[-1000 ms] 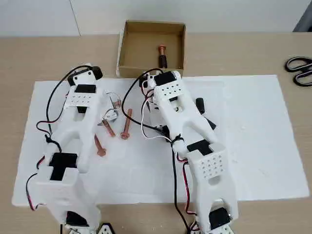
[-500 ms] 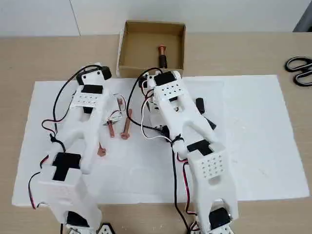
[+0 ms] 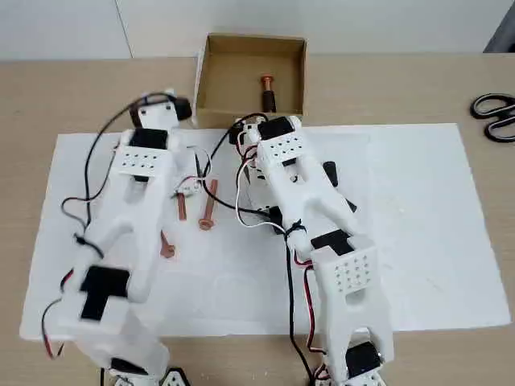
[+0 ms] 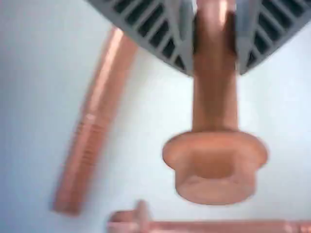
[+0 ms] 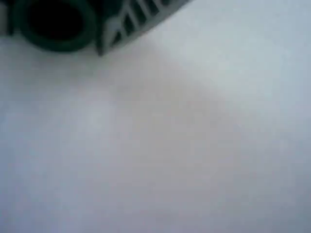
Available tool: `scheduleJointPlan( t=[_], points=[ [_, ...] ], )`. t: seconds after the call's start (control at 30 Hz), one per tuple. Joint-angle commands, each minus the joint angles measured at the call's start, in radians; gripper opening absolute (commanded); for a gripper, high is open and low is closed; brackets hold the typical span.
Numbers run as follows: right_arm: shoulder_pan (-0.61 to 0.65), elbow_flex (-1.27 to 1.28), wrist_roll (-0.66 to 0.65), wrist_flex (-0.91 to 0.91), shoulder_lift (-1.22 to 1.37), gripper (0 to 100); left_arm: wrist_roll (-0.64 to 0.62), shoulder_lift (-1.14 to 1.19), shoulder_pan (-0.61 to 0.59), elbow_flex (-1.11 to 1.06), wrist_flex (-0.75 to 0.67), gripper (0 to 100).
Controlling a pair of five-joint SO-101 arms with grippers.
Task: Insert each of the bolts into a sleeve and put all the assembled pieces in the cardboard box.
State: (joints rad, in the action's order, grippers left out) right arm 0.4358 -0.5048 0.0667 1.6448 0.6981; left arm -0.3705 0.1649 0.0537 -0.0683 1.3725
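The left pincer (image 4: 214, 53) is pinching a copper-coloured metal bolt (image 4: 214, 165) by its thin stem. The bolt's wide, flat head hangs free over the white paper sheet (image 3: 402, 225) on the bench (image 3: 48, 96). The right pincer (image 3: 251, 163) seems to be pinching a short dark tube-shaped sleeve (image 5: 54, 20). The sleeve's round hole is open, and a grey ribbed finger (image 5: 136, 19) is pressed against its side.

I think the job now is to bring the bolt and the sleeve together. The stem should point straight at the hole, not at a slant, or it will bump the rim. Both pincers need to hold tight so that nothing turns or slips. A slow, gentle push looks best. The stem is smooth and could slide in the grip.

Two more copper bolts lie on the paper, one long one (image 3: 208, 205) and one lower down (image 3: 166, 244). One finished piece, a bolt in a sleeve (image 3: 266, 92), lies in the open brown cardboard box (image 3: 233, 84).

Since a second ago, the left arm has stretched up the bench. Its wrist is now nearer the box and the right arm, and the held bolt has moved a little with it. The right arm has hardly moved. The two loose bolts lie where they were.
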Motion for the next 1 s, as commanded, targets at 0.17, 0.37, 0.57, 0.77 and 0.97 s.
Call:
scheduleJointPlan(
  t=[0.17,0.37,0.57,0.77,0.97],
  points=[
    [-0.027,-0.005,-0.026,0.018,-0.231,0.4,0.117,-0.222,0.009,0.044,0.071,0],
    [-0.097,0.014,-0.137,0.047,-0.403,0.4,0.189,-0.324,0.009,0.042,0.077,0],
    [-0.174,0.121,-0.16,0.048,-0.668,0.4,0.239,-0.509,0.069,0.028,0.075,0],
    [-0.173,0.342,-0.222,0.041,-0.99,0.4,0.284,-0.681,0.124,-0.11,0.026,0],
    [-0.176,0.586,-0.218,-0.113,-1.216,0.4,0.278,-0.784,0.123,-0.377,-0.219,0]
  ],
)
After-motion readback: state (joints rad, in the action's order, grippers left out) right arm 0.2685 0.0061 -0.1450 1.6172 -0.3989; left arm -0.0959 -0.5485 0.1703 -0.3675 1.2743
